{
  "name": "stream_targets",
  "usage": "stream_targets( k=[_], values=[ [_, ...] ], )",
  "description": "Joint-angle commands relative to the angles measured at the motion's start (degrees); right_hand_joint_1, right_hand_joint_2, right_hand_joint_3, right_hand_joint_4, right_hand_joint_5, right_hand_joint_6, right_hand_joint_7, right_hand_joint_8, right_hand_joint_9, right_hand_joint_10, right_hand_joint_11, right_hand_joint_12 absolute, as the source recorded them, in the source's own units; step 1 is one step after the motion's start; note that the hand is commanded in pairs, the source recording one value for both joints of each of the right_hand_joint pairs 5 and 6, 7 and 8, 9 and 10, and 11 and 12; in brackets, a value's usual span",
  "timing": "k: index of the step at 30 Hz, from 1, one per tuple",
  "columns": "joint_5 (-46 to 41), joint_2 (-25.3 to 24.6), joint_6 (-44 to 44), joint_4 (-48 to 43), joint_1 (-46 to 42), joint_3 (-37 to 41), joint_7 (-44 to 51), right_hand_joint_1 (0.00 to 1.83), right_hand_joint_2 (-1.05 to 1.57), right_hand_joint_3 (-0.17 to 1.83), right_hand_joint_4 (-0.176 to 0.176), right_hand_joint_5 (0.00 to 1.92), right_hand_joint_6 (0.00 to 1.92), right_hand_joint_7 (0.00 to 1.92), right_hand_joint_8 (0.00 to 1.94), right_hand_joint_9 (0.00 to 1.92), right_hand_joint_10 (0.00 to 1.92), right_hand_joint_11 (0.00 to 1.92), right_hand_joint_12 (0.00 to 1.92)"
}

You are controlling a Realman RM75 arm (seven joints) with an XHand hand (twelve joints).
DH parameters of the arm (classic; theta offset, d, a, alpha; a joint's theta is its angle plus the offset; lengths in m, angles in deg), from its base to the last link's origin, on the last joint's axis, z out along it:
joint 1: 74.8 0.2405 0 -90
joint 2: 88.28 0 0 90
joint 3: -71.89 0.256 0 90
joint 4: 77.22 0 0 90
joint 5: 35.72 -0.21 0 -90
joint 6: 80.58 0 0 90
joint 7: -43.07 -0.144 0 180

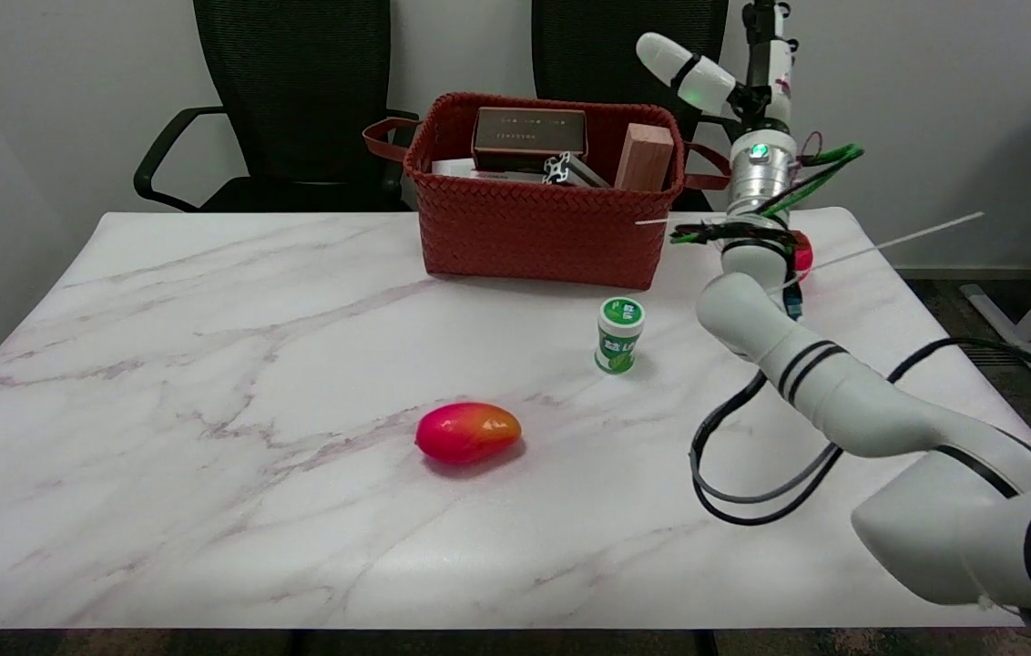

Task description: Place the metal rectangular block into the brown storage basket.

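Observation:
The brown woven storage basket stands at the table's far side. Inside it the metal rectangular block lies tilted between a dark box and a wooden block. My right hand is raised to the right of the basket, clear of its rim, with its top cut off by the picture's edge. One white finger sticks out toward the left, and the hand holds nothing.
A green-and-white canister stands in front of the basket's right corner. A red-orange mango lies mid-table. A red apple is mostly hidden behind my forearm. Black cables hang under the arm. Two black chairs stand behind the table.

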Motion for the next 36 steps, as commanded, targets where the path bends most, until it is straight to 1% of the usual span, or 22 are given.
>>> stream_targets(
  k=[1,6,10,11,12,16,22,26,36],
  values=[
    [1.3,7.8,-7.3,-28.8,-22.8,7.3,23.0,1.01,0.31,0.17,0.0,0.09,0.09,0.16,0.16,0.11,0.11,0.0,0.0],
    [6.4,7.6,-13.8,-32.3,-29.4,5.7,29.2,1.03,0.39,0.3,0.0,0.11,0.11,0.18,0.18,0.13,0.13,0.0,0.0],
    [8.2,7.2,-20.8,-34.2,-34.9,4.4,35.3,1.06,0.52,0.42,0.0,0.12,0.12,0.22,0.22,0.16,0.16,0.08,0.08],
    [8.3,7.1,-22.2,-34.6,-36.0,4.1,36.8,1.08,0.56,0.46,0.0,0.11,0.11,0.26,0.26,0.17,0.17,0.12,0.12],
    [8.4,6.8,-23.5,-34.9,-37.3,3.7,38.5,1.1,0.61,0.51,0.0,0.1,0.1,0.35,0.35,0.2,0.2,0.16,0.16],
    [8.5,5.9,-27.3,-35.6,-41.5,0.8,43.6,1.12,0.66,0.59,0.0,0.1,0.1,0.43,0.43,0.23,0.23,0.22,0.22],
    [8.2,4.3,-36.6,-33.3,-42.2,-8.2,49.4,1.13,0.74,0.68,0.0,0.1,0.1,0.47,0.47,0.25,0.25,0.24,0.24],
    [8.4,2.6,-39.7,-32.7,-42.3,-11.2,52.3,1.15,0.78,0.74,0.0,0.09,0.09,0.5,0.5,0.26,0.26,0.25,0.25],
    [6.8,2.3,-46.7,-32.7,-42.9,-16.0,55.7,1.18,0.75,0.8,0.0,0.07,0.07,0.48,0.48,0.28,0.28,0.26,0.26]
  ],
)
